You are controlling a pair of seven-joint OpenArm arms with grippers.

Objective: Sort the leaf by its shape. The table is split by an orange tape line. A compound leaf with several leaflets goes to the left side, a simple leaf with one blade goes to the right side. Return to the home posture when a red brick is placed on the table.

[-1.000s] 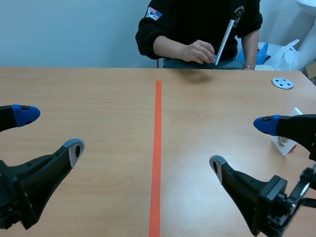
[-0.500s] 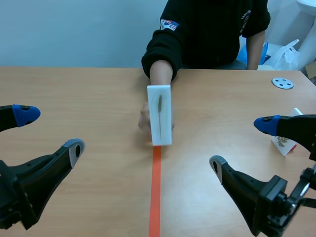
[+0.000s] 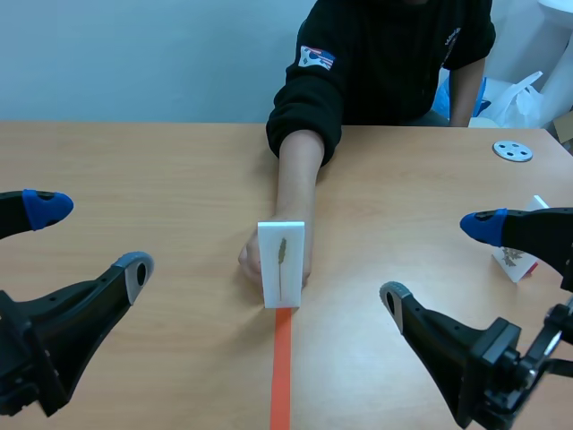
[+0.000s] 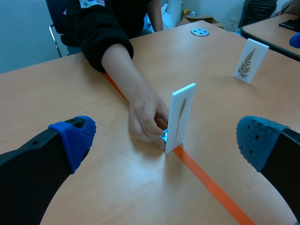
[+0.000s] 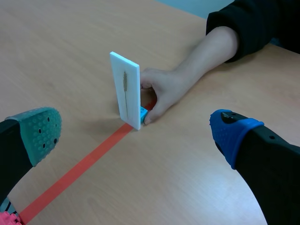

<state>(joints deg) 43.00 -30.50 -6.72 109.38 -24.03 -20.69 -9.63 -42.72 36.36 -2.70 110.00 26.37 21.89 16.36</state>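
**Leaf card stands on the line**

A person's hand (image 3: 253,258) steadies a white card (image 3: 281,279), bearing one slim leaf (image 3: 281,253), upright on the orange tape line (image 3: 282,367). The left gripper (image 3: 89,237) and right gripper (image 3: 439,262) hang wide apart, holding nothing. The leaf looks single-bladed, so the card likely goes right.

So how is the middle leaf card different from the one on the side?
The middle card shows one thin leaf; the side card shows a feathery leaf with many leaflets. The middle card stands on the orange tape line, held by a person's hand; the side card stands alone. Both are white upright cards.
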